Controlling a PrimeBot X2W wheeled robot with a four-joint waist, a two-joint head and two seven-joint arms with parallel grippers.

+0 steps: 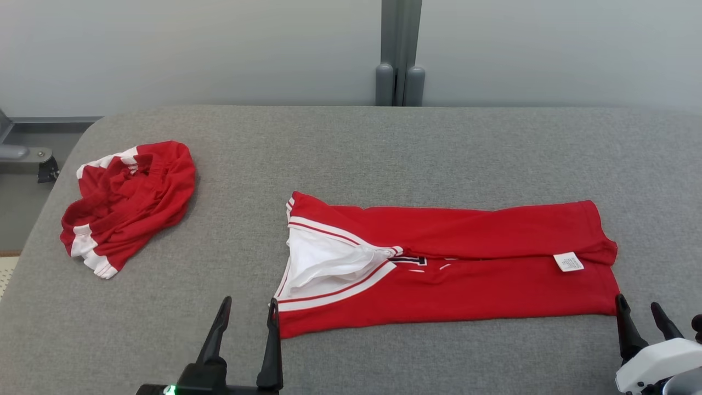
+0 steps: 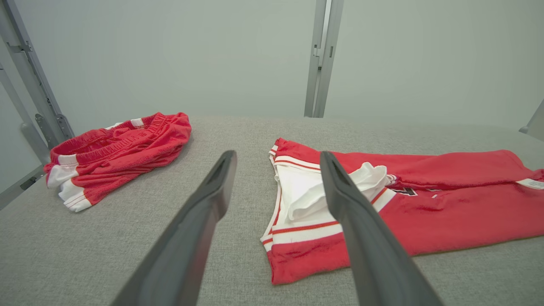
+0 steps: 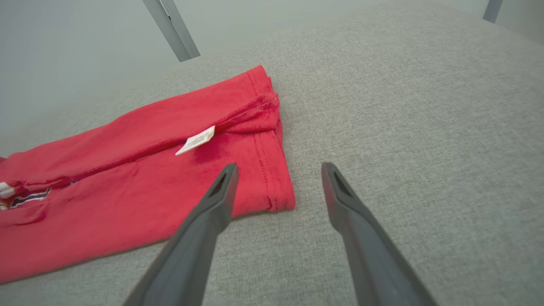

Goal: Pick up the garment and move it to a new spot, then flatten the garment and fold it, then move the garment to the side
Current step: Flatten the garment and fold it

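Shirt (image 1: 449, 274): lay on the table (image 1: 384, 148), folded lengthwise into a band. Your left gripper (image 1: 249, 300) stood by its collar-end corner, right gripper (image 1: 637, 302) by its hem corner; both jaws apart, empty. Step, likely: folding. Next move needed only your right gripper pinching the hem end.

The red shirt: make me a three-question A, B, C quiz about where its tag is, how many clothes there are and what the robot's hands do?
1. Where on the shirt is the white tag? A) right end B) left end C) under a sleeve
2. How many red clothes lie on the table? A) one B) two C) four
3. The left gripper and right gripper are: A) squeezing the shirt B) lifting it C) open, empty
Answers: 1A, it lies by the right hem. 2B, shirt plus a crumpled bundle. 3C, both stand wide, gripping nothing.
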